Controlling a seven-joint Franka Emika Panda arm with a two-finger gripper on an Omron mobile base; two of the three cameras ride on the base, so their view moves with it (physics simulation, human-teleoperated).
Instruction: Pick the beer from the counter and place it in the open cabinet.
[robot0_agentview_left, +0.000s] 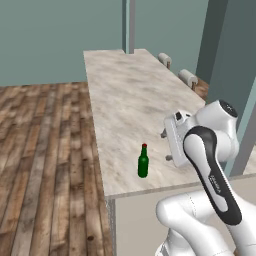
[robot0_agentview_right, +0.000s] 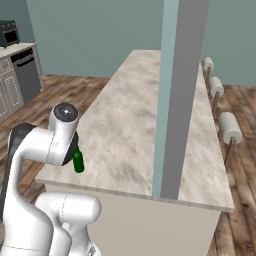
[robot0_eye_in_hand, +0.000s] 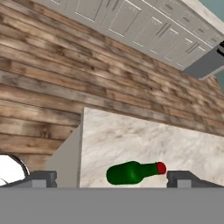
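Item: small dark green glass beer bottle (robot0_agentview_left: 143, 162) with narrow neck and red cap. Stands upright on the long countertop of light beige-grey marbled stone (robot0_agentview_left: 130, 95), near its front corner, close to the left edge as the left base view gives it. In the right base view the bottle (robot0_agentview_right: 78, 162) is partly hidden behind the arm's upper joint. In the hand view it appears sideways (robot0_eye_in_hand: 133, 172), cap toward the right, because the camera is rolled.

Item: two-finger gripper (robot0_eye_in_hand: 111, 178) of the white arm. Jaws stand wide apart, one dark tip at each side of the hand view's lower edge, with the bottle between them in the picture but untouched. In the left base view the hand sits just to the right of the bottle, above the counter, fingers pointing toward it.

Item: row of pale cylindrical bar stools (robot0_agentview_right: 229, 127) on thin posts along the counter's far side.

Item: tall grey-teal pillar (robot0_agentview_right: 173, 95) rising from the counter.

Item: brown wooden plank floor (robot0_agentview_left: 45, 150).

Item: cream panelled base cabinets (robot0_eye_in_hand: 131, 22) along the far wall, seen in the hand view.
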